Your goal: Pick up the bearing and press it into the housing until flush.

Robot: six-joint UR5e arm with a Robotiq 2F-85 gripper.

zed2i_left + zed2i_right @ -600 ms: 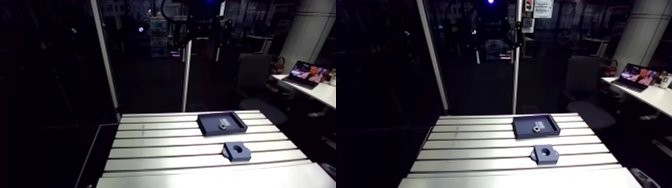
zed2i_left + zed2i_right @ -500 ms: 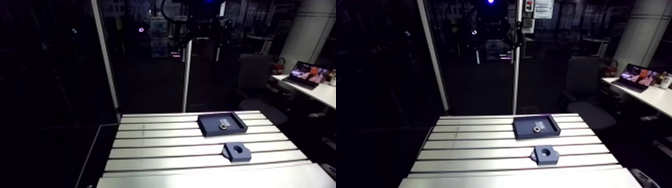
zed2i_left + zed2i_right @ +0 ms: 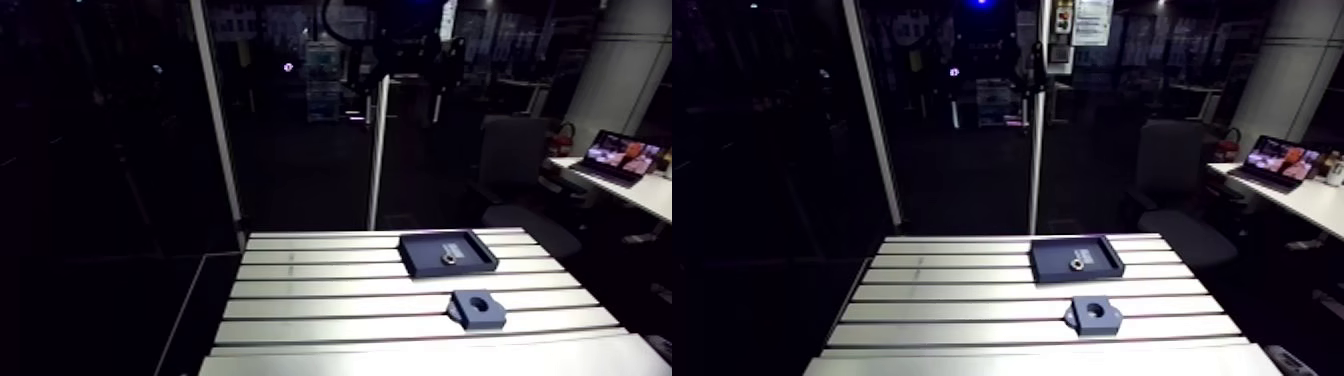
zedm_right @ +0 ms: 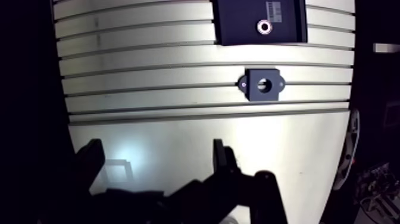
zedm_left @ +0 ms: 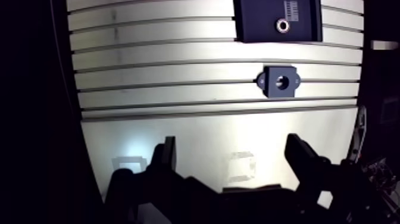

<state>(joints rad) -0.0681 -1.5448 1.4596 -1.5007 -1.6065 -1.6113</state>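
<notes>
The bearing (image 5: 281,25), a small metal ring, lies inside a shallow dark tray (image 5: 256,24) at the far side of the slotted table (image 5: 178,59). Closer to the gripper than the tray sits the dark housing (image 5: 280,81), a flat block with a round bore, lying flat on the slats. In the arm view the tray (image 3: 447,252), the bearing (image 3: 449,259) and the housing (image 3: 478,308) are at the table's right half. My gripper (image 5: 231,146) hangs high over the smooth near strip of the table, open, nothing between its fingers, well short of both parts.
A white label (image 5: 294,9) is stuck in the tray beside the bearing. Pale tape marks (image 5: 241,167) lie on the smooth plate below the gripper. The table's left edge drops into darkness.
The whole arm view has shifted slightly, so the camera moved. Bearing, tray and housing lie where they were.
</notes>
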